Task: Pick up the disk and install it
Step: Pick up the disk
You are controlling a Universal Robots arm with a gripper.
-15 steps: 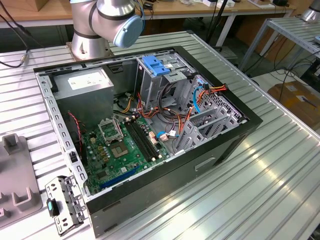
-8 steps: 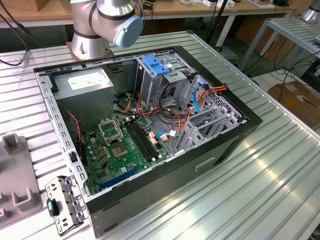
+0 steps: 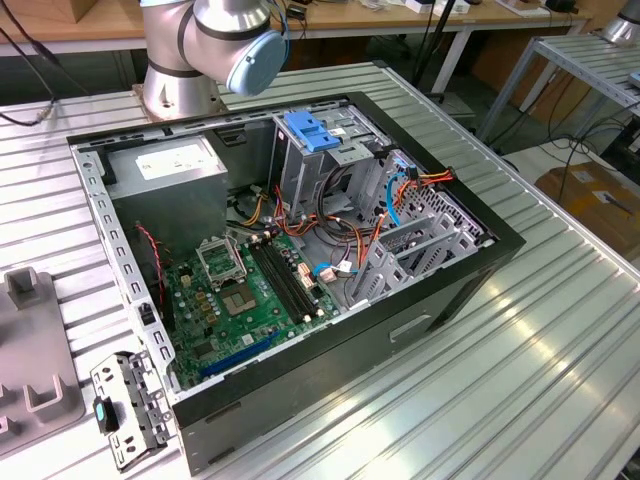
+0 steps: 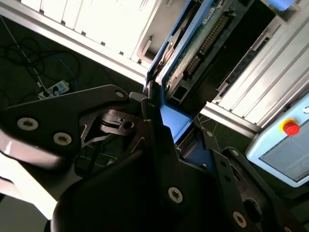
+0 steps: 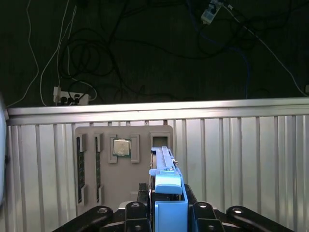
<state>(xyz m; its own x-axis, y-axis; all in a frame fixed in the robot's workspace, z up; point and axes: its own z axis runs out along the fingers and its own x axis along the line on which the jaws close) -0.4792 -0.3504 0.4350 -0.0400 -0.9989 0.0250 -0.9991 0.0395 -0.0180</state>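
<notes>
The hand (image 5: 167,215) is clenching the disk (image 5: 169,187) by its blue end, holding it edge-on over the grey parts tray (image 5: 123,181) on the worktop (image 5: 241,154).

Robotics lab, clearly: slatted aluminium counter (image 3: 560,330), open computer case (image 3: 330,375), robot arm base (image 3: 170,85), tangled floor cables (image 5: 91,67).

No text can be read. The white label (image 3: 177,160) on the power supply (image 3: 168,208) is too small.
</notes>
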